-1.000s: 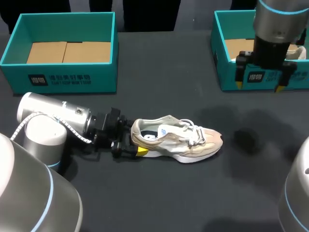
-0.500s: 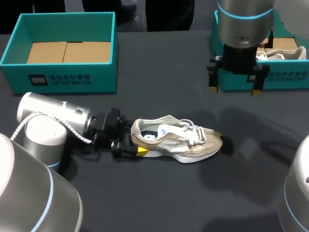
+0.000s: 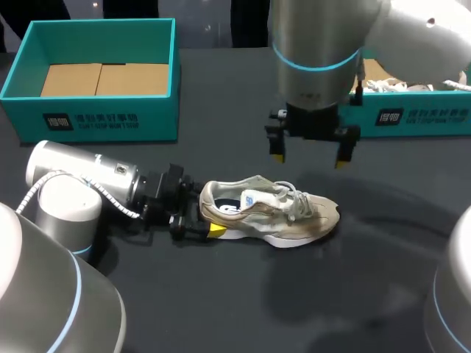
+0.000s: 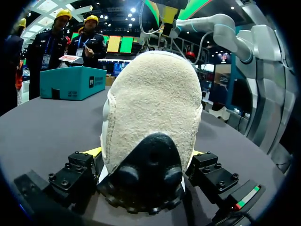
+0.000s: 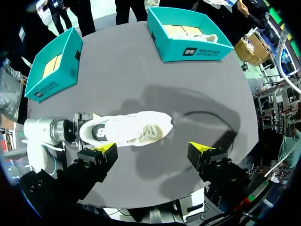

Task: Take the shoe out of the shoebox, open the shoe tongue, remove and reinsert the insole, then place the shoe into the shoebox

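A beige sneaker (image 3: pixel 268 213) lies on its sole on the dark table, toe pointing right, with a blue-printed insole showing inside. My left gripper (image 3: pixel 207 213) lies low at the heel, one finger on each side and touching it. In the left wrist view the heel (image 4: pixel 150 108) fills the space between the fingers (image 4: pixel 77 172). My right gripper (image 3: pixel 309 154) hangs open above the table just behind the laces, holding nothing. From the right wrist the sneaker (image 5: pixel 127 129) lies below, ahead of the open gripper (image 5: pixel 153 149).
A teal shoebox (image 3: pixel 103 121) with a cardboard floor stands at the back left. A second teal shoebox (image 3: pixel 412 118) at the back right holds another pale shoe (image 3: pixel 412 84). Both boxes (image 5: pixel 54 70) (image 5: pixel 188 37) also show in the right wrist view.
My right arm has swung left and nearer from above the right shoebox to a spot over the sneaker, gripper still open. The left arm and the sneaker have not moved.
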`<move>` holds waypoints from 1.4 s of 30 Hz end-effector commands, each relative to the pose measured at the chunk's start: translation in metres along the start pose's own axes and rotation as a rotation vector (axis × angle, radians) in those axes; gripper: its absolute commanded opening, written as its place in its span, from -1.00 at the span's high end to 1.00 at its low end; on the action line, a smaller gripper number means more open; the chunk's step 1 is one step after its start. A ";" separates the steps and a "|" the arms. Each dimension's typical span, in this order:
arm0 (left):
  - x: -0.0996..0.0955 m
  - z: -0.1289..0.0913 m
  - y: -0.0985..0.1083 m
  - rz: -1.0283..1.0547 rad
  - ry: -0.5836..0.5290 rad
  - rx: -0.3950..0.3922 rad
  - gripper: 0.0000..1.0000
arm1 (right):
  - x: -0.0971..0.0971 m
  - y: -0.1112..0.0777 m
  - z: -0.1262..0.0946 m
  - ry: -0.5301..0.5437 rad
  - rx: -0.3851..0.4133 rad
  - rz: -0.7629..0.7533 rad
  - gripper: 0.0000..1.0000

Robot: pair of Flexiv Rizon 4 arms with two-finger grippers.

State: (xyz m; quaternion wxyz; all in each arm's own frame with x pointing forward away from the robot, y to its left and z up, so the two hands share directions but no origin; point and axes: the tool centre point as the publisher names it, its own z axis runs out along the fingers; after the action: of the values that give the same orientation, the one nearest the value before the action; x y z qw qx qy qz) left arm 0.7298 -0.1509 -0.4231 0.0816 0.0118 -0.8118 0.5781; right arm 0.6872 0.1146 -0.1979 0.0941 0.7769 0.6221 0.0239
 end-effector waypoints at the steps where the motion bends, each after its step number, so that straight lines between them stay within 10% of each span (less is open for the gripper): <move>1: 0.001 0.006 0.003 -0.001 -0.002 -0.001 1.00 | 0.061 -0.005 0.002 -0.104 0.035 -0.018 -1.00; 12: 0.001 0.006 0.003 -0.001 -0.002 -0.001 1.00 | 0.061 -0.005 0.002 -0.104 0.035 -0.018 -1.00; 21: 0.001 0.006 0.003 -0.001 -0.002 -0.001 1.00 | 0.131 -0.037 0.024 -0.232 0.018 -0.134 -1.00; 42: 0.001 0.006 0.003 -0.001 -0.002 -0.001 1.00 | 0.130 -0.036 0.064 -0.297 0.041 -0.140 -1.00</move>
State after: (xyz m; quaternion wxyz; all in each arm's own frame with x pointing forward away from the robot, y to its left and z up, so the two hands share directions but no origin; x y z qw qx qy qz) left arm 0.7296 -0.1510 -0.4231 0.0816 0.0118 -0.8118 0.5781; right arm 0.6945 0.2291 -0.2621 0.0872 0.7028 0.7051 -0.0355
